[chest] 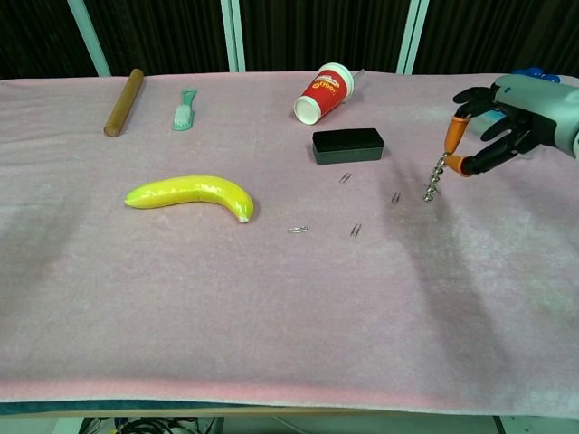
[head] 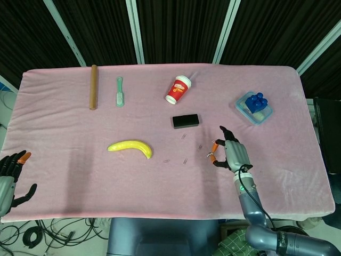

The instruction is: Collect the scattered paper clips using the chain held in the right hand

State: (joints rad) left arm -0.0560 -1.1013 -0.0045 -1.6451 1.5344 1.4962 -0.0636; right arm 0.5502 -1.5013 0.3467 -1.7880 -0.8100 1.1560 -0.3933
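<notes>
Nearest me, at the front left corner, my left hand [head: 10,178] is resting idle with its fingers spread, holding nothing. My right hand [chest: 502,116] is pinching the top of the bead chain [chest: 433,180] between two orange fingertips [chest: 451,136] while the rest of that hand is fanning out; the chain is hanging straight down with its lower end just above the pink surface [chest: 271,325].

To do this sweep well, I am judging that I should be keeping the pinch firm, carrying the chain low and slowly leftward so its tip is brushing each clip rather than swinging over it, and starting with the paper clip lying just left of the dangling end.

I am counting five paper clips in all: that one, a second [chest: 355,230] further left and nearer me, a third [chest: 297,229] beyond it near the banana's tip, a fourth [chest: 345,178] just in front of the black box [chest: 348,145], and a fifth under the chain's dangling end.

Beyond those I am seeing one banana [chest: 192,193], one red paper cup [chest: 324,93] lying on its side, one green brush [chest: 185,110], one wooden rod [chest: 123,89], and one clear container with blue blocks [head: 254,106].
</notes>
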